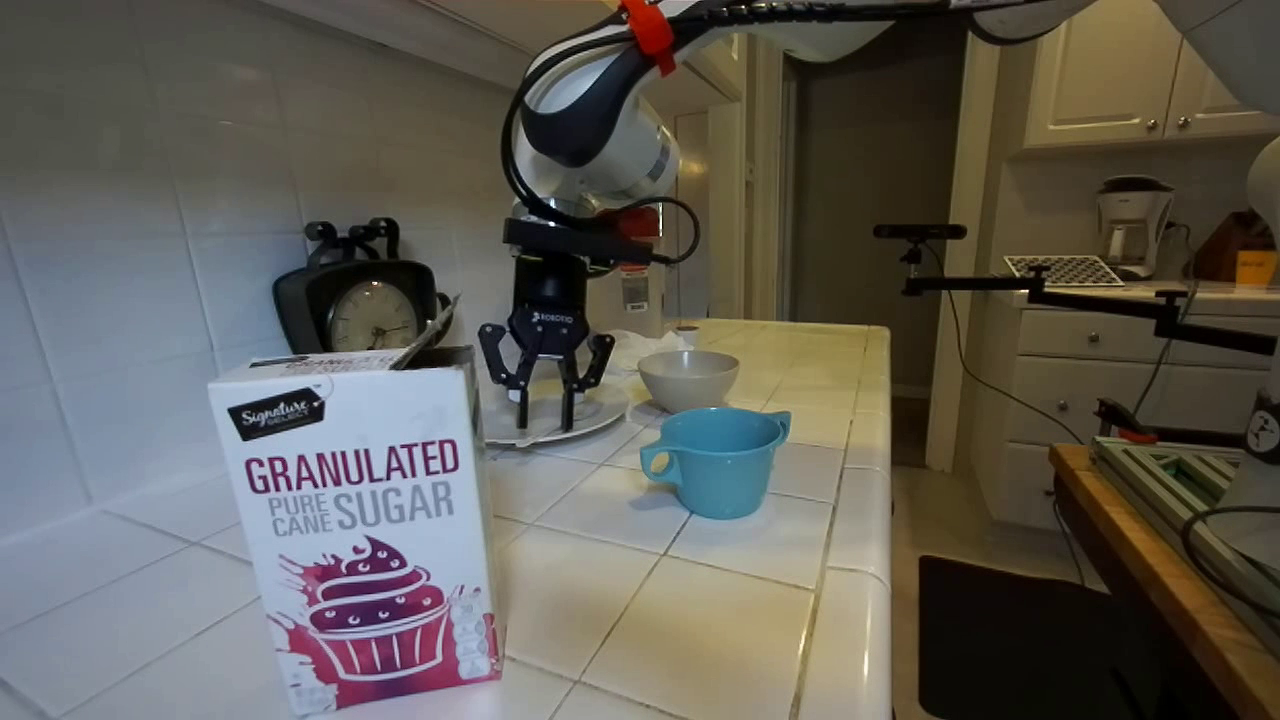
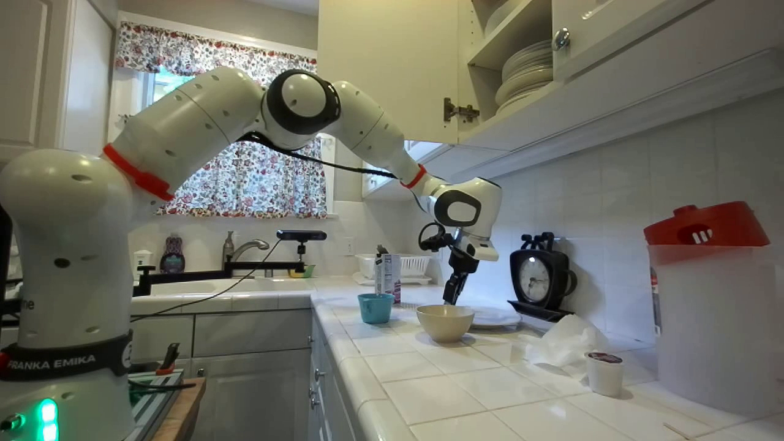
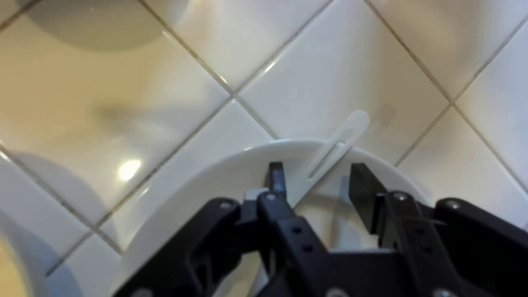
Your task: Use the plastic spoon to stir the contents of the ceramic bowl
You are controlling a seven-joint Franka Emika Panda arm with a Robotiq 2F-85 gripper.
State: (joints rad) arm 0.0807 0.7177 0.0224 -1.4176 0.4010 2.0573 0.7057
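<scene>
Across the rim of the white plate (image 3: 222,177) lies the plastic spoon (image 3: 305,183), its slotted end jutting over the tiled counter (image 3: 350,74), and in the wrist view we see the gripper (image 3: 318,171) straddling it, jaws parted to either side; as far as this blurred close view lets us tell, nothing is gripped. Near the plate, the ceramic bowl (image 2: 445,323) stands upright, its contents hidden from us. Reaching the spoon looks done; we judge that gripping, lifting, carrying and stirring are all left.
</scene>
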